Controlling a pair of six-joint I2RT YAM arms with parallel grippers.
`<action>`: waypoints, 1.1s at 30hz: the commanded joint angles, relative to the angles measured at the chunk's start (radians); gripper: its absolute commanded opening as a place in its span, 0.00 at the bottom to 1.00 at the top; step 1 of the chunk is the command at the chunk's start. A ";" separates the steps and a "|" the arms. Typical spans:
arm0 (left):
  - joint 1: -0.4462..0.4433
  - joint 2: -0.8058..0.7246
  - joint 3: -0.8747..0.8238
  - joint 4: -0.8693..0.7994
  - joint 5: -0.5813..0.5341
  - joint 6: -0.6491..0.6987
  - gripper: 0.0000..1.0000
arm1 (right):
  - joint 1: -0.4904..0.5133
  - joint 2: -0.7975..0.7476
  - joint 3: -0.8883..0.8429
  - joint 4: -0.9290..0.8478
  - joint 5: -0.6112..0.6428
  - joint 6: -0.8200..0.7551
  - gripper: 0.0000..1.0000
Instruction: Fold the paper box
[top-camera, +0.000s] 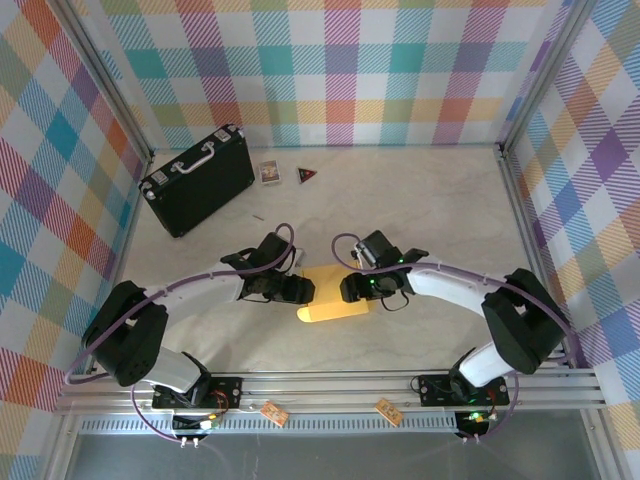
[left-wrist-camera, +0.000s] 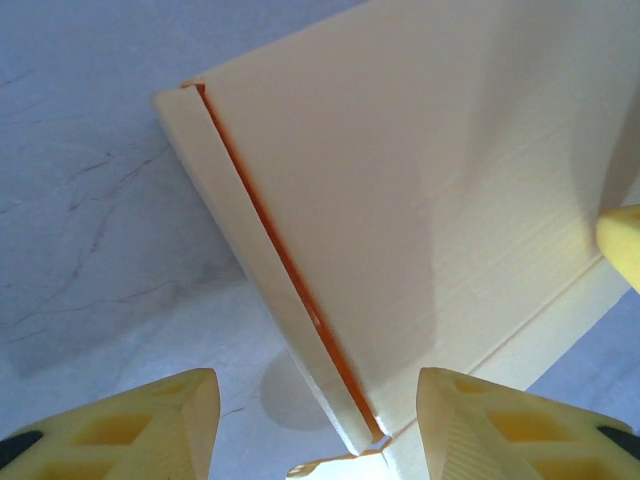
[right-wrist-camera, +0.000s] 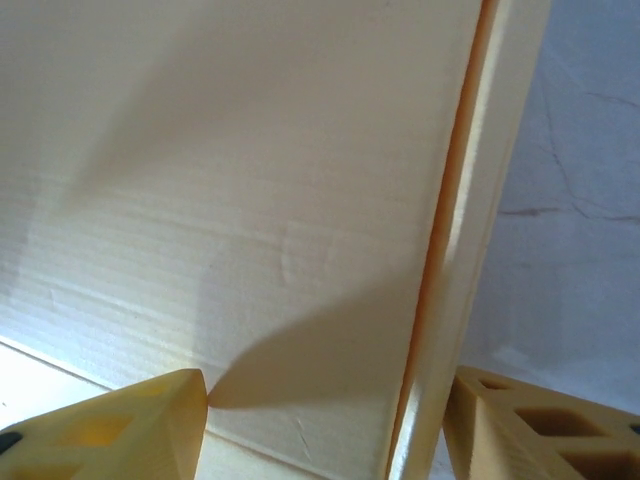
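Paper box (top-camera: 336, 302) is lying just below centre of the top view, partly formed, with one side flap standing along an orange-lined seam; the step in hand is probably squaring up that wall. Left gripper (top-camera: 302, 290) is straddling its frame-left end, fingers half-spread with bare table (left-wrist-camera: 90, 200) showing inside one, so no clamp. Right gripper (top-camera: 352, 288) is bracketing the flap from frame-right at middling width, and I cannot tell if it is pinching; the next move is calling for both pressing inward evenly.

paper box (top-camera: 335, 308) ends hidden beneath left hand (top-camera: 303, 290), right hand (top-camera: 350, 289), small card (top-camera: 268, 173) unreadable
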 joint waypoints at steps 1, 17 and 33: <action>0.012 0.039 0.030 -0.029 -0.039 -0.009 0.54 | -0.003 0.023 0.026 0.021 -0.033 -0.029 0.62; 0.027 0.068 0.078 -0.041 -0.010 0.039 0.41 | -0.080 -0.064 0.051 0.020 -0.062 -0.114 0.60; 0.031 0.091 0.085 -0.032 -0.012 0.053 0.38 | -0.172 0.015 0.028 0.091 -0.206 -0.101 0.25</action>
